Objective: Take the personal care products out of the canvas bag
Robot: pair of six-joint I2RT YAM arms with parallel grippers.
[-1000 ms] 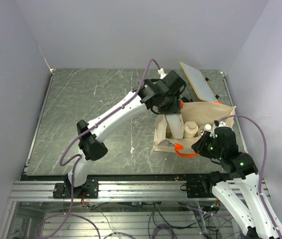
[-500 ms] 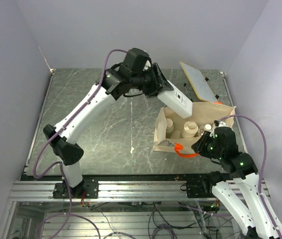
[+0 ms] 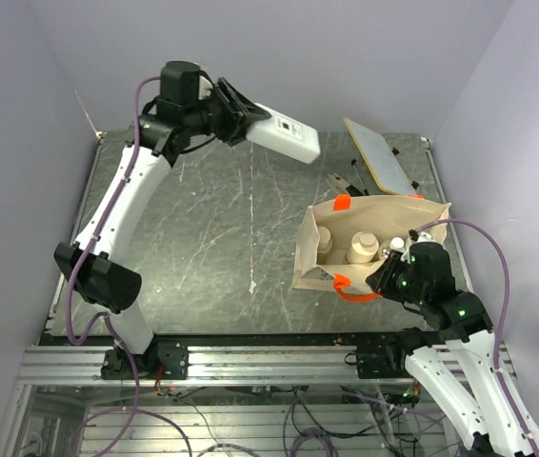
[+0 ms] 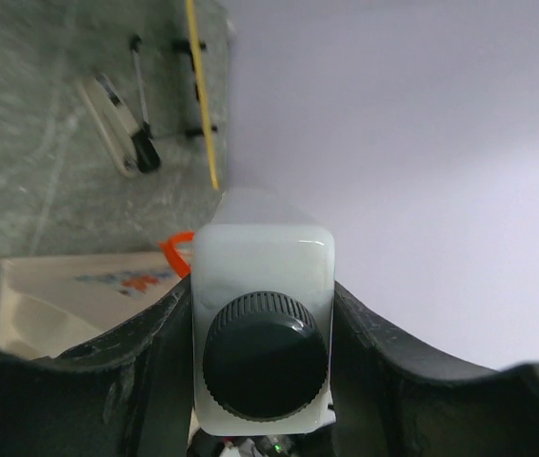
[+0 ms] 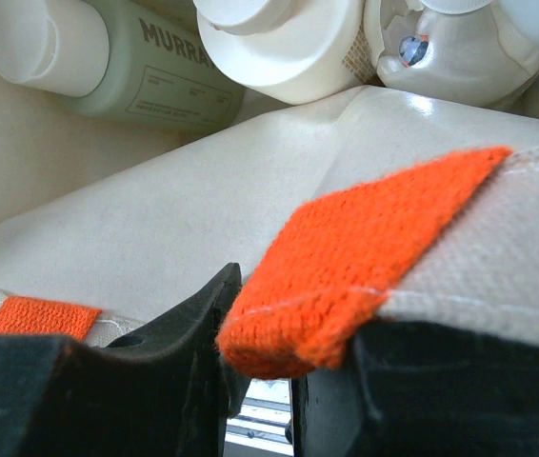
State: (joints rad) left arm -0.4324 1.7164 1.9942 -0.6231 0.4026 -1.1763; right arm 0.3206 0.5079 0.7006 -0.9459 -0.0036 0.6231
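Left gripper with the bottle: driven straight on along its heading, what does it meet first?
Probably nothing nearby. The left gripper, shut on the white bottle, points toward the right side wall; its line seems to pass above the canvas bag and tan board, though height is hard to judge.

White bottle (image 3: 284,139) with a ribbed black cap (image 4: 265,354) and a tiny bit of dark print on its side; canvas bag (image 3: 384,217) is plain beige with bright orange handles (image 3: 357,290) and a blue-and-red print (image 4: 122,281) on the outside; in there is an olive-green bottle (image 5: 160,86) with dark lettering and an off-white cap (image 5: 46,43), plus a cream round one (image 5: 279,43); table (image 3: 193,238) is dark grey-green, marbled with pale streaks; arms (image 3: 117,202) white with black joints; walls (image 3: 22,143) pale lilac
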